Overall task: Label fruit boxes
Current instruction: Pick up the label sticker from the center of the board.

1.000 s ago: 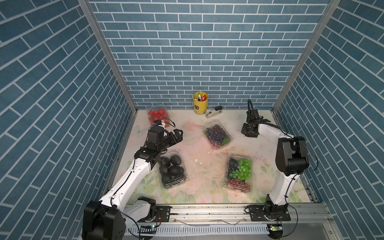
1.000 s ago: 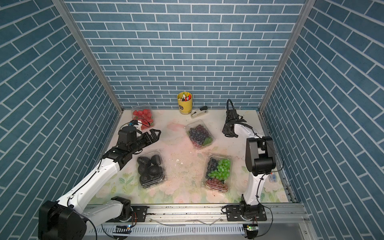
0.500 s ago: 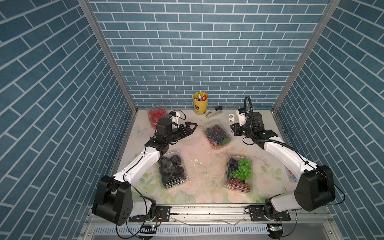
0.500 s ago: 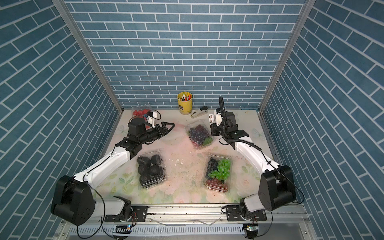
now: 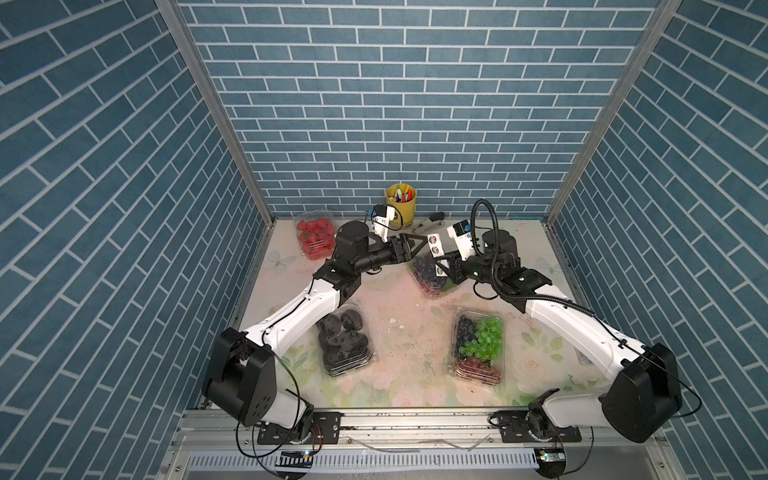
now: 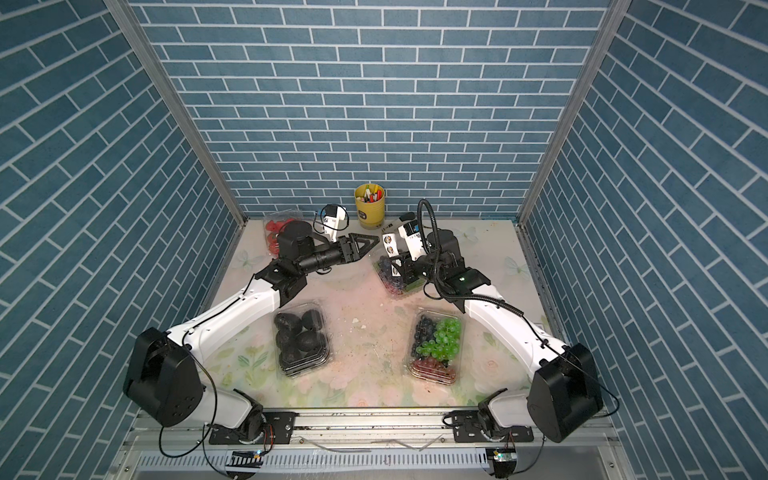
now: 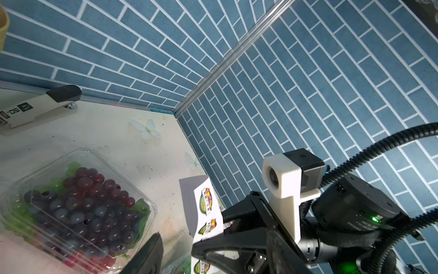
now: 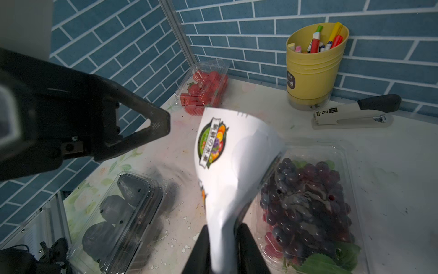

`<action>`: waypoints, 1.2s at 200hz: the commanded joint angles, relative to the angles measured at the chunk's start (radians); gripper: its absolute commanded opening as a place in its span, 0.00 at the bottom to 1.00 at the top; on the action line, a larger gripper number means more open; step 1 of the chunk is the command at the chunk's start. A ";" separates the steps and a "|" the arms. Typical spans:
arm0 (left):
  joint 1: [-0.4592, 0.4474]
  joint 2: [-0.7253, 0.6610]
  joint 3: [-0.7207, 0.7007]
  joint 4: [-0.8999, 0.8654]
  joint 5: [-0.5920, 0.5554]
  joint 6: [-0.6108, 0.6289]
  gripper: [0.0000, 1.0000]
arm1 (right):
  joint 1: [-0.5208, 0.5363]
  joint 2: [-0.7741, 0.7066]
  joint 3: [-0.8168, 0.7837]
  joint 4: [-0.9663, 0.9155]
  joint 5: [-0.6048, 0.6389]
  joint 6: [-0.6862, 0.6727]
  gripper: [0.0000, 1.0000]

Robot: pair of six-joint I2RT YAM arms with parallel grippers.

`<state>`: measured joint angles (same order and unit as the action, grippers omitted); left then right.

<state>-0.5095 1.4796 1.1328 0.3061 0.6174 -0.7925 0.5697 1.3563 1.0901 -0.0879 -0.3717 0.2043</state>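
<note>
Nearest the arm bases, the black-fruit box [image 5: 343, 345] lies well in front of the left claw [image 5: 419, 249], and the mixed-grape box [image 5: 478, 349] well in front of the right claw [image 8: 224, 232]. The right claw pinches the lower end of a white sticker sheet [image 8: 237, 154], which curls upward over the dark-grape box [image 8: 308, 201] just beneath it. The left claw's jaws stand parted and empty, tips close to the sheet. Beyond both claws sit the strawberry box [image 5: 316, 237], a yellow pen cup [image 5: 401, 203] and a stapler [image 8: 355, 113]
</note>
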 commanded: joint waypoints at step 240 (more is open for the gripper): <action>-0.021 0.062 0.029 0.143 0.086 -0.014 0.00 | 0.045 -0.067 -0.038 0.048 0.029 0.081 0.63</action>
<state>-0.5308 1.5337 1.1477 0.4107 0.6674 -0.8261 0.6109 1.3182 1.0733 -0.0586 -0.3897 0.2577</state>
